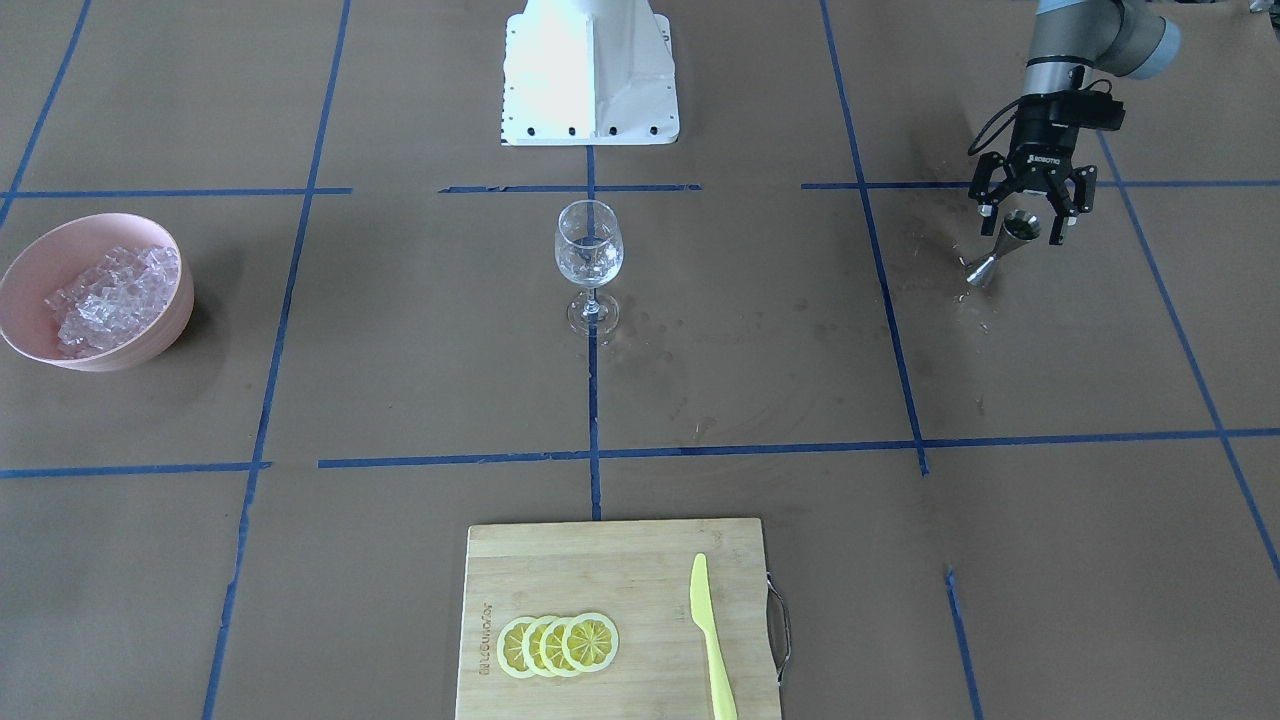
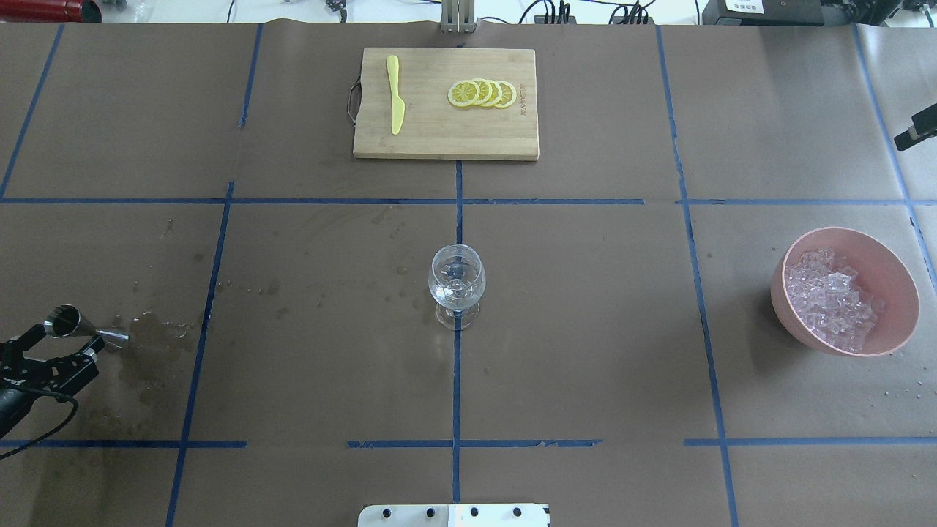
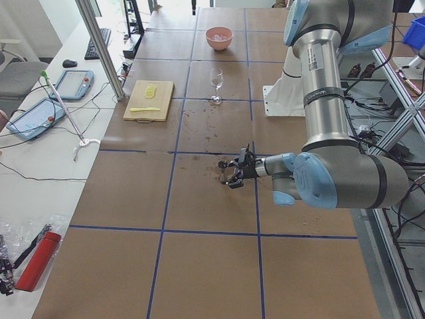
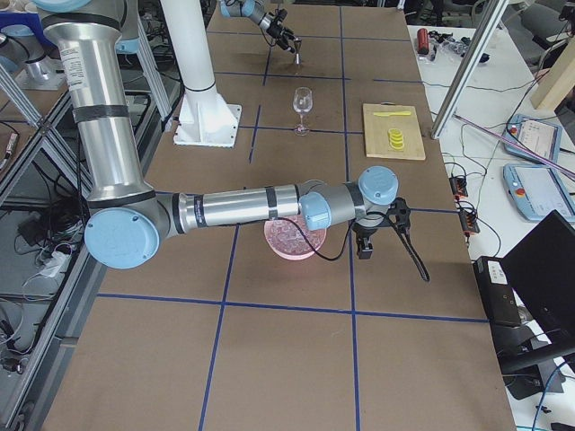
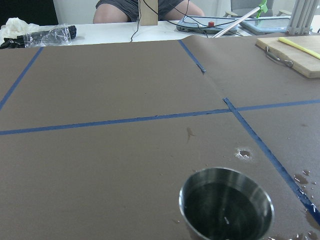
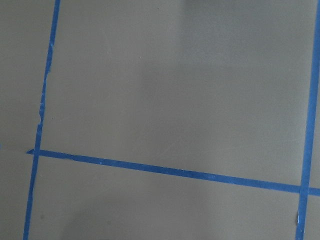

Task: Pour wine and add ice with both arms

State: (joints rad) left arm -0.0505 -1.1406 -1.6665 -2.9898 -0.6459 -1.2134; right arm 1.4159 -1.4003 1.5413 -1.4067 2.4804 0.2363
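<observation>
A steel jigger [image 1: 1003, 248] stands on the brown paper at the robot's left, on a dark wet patch [image 2: 150, 344]. My left gripper [image 1: 1025, 222] hangs beside it, jaws open just short of its top cup without touching. The left wrist view looks down into the cup [image 5: 226, 202]. A wine glass [image 1: 589, 250] stands upright at the table's centre, with clear shine in its bowl. Clear ice cubes [image 1: 115, 292] fill a pink bowl [image 1: 150, 345] at the robot's right. My right gripper [image 4: 364, 242] hangs just beyond that bowl; it is open.
A wooden cutting board [image 1: 600, 560] lies at the operators' side, with lemon slices [image 1: 558, 645] and a yellow knife [image 1: 710, 640] on it. The white pedestal base [image 1: 590, 75] stands at the robot's edge. Small wet spots [image 2: 399, 282] dot the paper near the glass.
</observation>
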